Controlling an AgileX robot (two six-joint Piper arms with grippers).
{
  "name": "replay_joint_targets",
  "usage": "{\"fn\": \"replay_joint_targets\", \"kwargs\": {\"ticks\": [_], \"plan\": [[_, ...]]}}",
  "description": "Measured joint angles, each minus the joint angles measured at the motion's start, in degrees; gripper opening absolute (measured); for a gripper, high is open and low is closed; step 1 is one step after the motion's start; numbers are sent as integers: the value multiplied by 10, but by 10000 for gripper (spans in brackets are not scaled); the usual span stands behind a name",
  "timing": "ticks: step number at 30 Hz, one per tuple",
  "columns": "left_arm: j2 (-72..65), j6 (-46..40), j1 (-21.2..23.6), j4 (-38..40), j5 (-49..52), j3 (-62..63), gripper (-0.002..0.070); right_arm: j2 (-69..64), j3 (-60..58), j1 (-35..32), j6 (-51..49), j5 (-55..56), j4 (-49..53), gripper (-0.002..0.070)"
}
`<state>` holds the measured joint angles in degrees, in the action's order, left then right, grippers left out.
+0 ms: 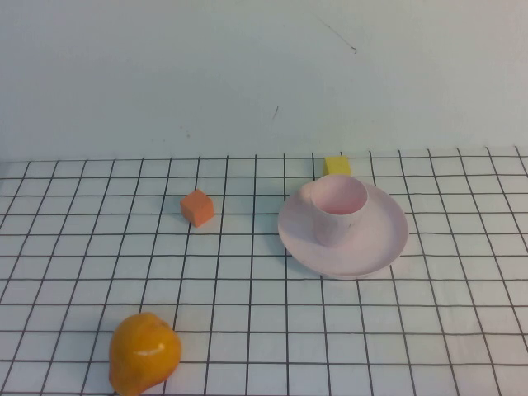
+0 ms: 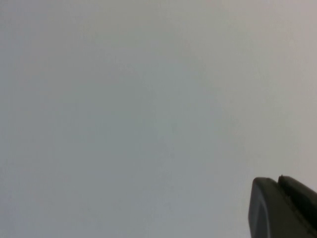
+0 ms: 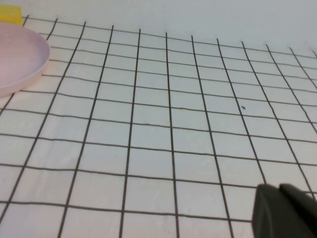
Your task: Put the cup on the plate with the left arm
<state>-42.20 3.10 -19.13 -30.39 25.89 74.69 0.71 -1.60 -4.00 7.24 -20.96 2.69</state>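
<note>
The pale pink cup (image 1: 338, 208) stands upright on the round pale pink plate (image 1: 381, 239), left of the plate's middle, with its handle nub toward the far left. Neither arm shows in the high view. My left gripper (image 2: 276, 181) shows only in the left wrist view, shut and empty, in front of a blank pale surface. My right gripper (image 3: 278, 188) is shut and empty above the gridded cloth, away from the plate, whose rim (image 3: 22, 59) shows at the edge of the right wrist view.
An orange cube (image 1: 198, 207) lies left of the plate. A yellow block (image 1: 337, 166) sits just behind the plate and also shows in the right wrist view (image 3: 10, 14). An orange pear-like fruit (image 1: 143, 353) lies at the near left. A pale wall stands behind the table.
</note>
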Motion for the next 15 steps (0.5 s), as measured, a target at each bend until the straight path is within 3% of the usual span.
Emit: {"fn": "replay_joint_targets", "kwargs": {"ticks": [15], "plan": [[83,69,0,-26,21,-65,-1,0,0,0,0,0,0,-2]]}}
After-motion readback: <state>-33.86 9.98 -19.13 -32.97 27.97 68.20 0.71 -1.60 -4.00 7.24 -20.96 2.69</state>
